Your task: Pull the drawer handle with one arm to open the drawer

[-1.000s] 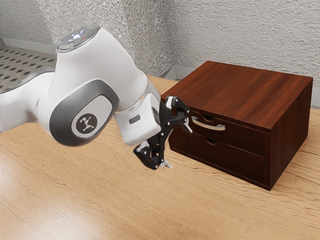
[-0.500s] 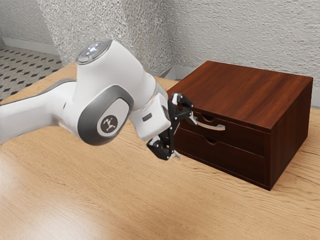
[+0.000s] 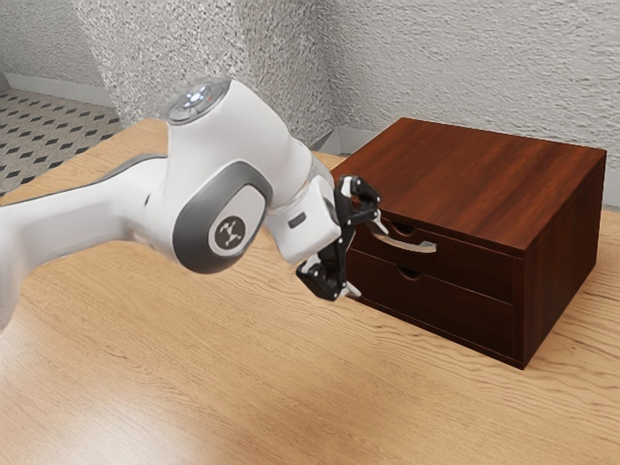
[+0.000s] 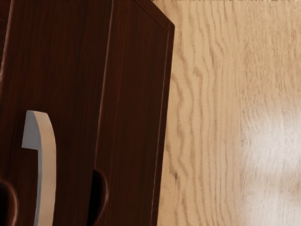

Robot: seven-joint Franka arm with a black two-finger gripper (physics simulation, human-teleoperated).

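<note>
Grey rough-plastered walls close off the scene behind a pale wooden table [image 3: 194,387], and a dark wooden cabinet [image 3: 465,184] with two drawers stands on it toward the exterior view's right.

Step in hand, by my assessment: the approach. No grasp is made and the upper drawer [image 3: 460,257] sits flush with the cabinet front, as does the lower drawer [image 3: 436,302].

Gripper [image 3: 365,260]: fingers spread wide, one above the other, holding nothing. It hangs at the front corner of the cabinet nearest the arm, close to the wood; I cannot confirm whether it touches.

Handle [image 3: 405,243]: a pale curved bar lying across the face of the upper drawer. It sits just beside the upper finger, toward the exterior view's right, and outside the gap between the fingers. The wrist view agrees: the end of the handle [image 4: 41,160] lies off to one side, with the cabinet's corner edge and bare table ahead of the hand.

Next move, as I judge it: shift sideways along the drawer front until the bar lies between the fingers, close on it, then pull straight away from the cabinet.
</note>
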